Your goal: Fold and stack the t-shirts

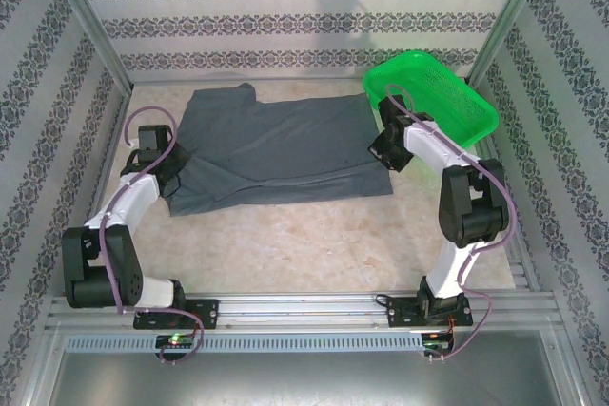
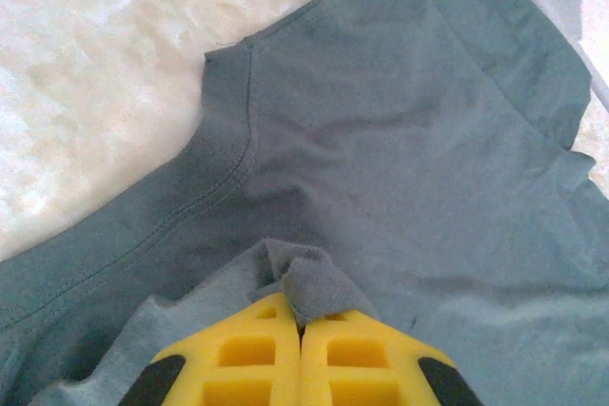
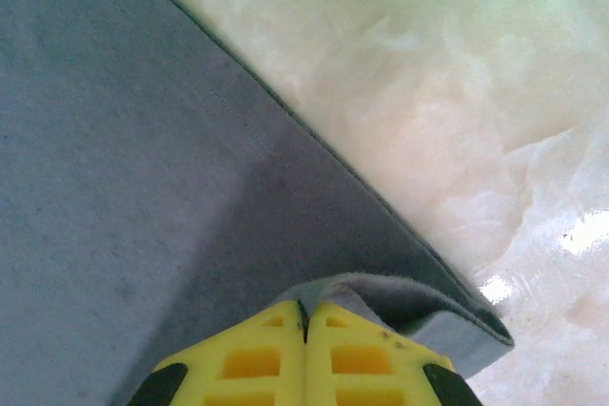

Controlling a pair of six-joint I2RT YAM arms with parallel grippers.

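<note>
Overhead view: the dark grey t-shirt [image 1: 285, 145] lies spread flat on the table [image 1: 314, 244], with the green basket [image 1: 481, 106] touching its 2 o'clock corner. The left gripper [image 2: 302, 325] is clenched on a pinch of cloth at the shirt's 9 o'clock edge. The right gripper [image 3: 306, 311] is clenched on a raised fold of hem at the 3 o'clock edge.

Place: it looked like a lab test booth, not a home.
Walls: patterned panels [image 1: 285, 7] stood behind and on both sides of the table [image 1: 314, 244].
Frame: bare metal posts [image 1: 90, 21] rose at the table's far corners.
Mounting: a metal rail [image 1: 304, 308] ran along the table's near edge, carrying the left arm base [image 1: 176, 313] and the right arm base [image 1: 423, 309].
</note>
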